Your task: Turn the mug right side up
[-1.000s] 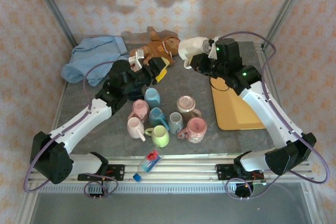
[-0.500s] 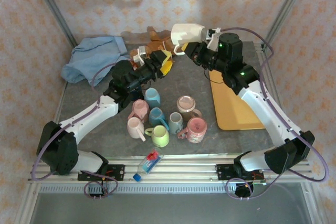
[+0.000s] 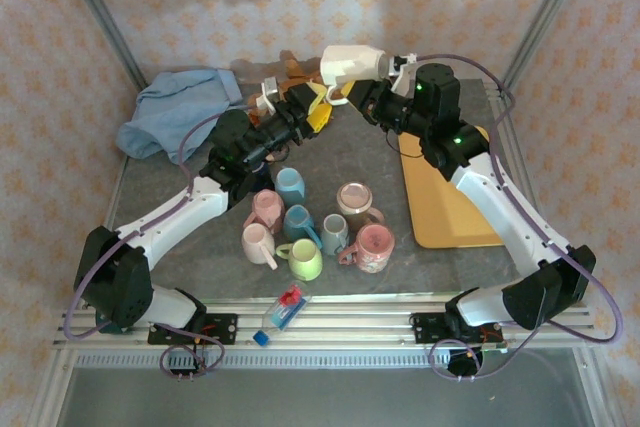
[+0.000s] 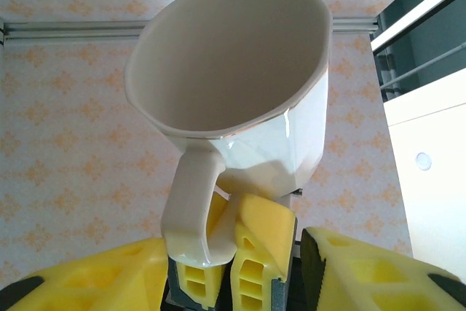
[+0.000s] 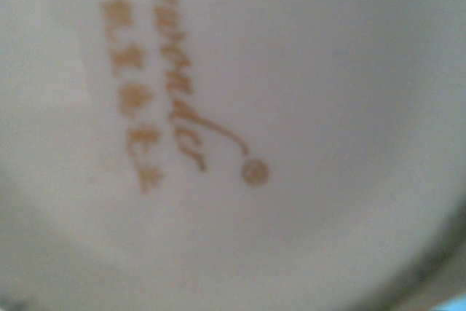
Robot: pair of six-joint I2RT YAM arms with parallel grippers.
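Patterned wallpaper [image 3: 180, 7] backs the grey tabletop [image 3: 370, 162]. At upper centre of the overhead frame the white mug [image 3: 350, 62] hangs tipped sideways, the right gripper [image 3: 372, 89] fingers clamped on it (mouth towards the left wrist camera). The left gripper [image 3: 303, 114] fingers stand apart, near it.

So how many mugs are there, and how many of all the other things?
Coloured ceramic mugs on the table: 8
White ceramic mug in the right gripper: 1
Blue cloth: 1
Brown stuffed toy: 1
Yellow flat tray: 1
Small clear bottle with a red label: 1
Total: 13
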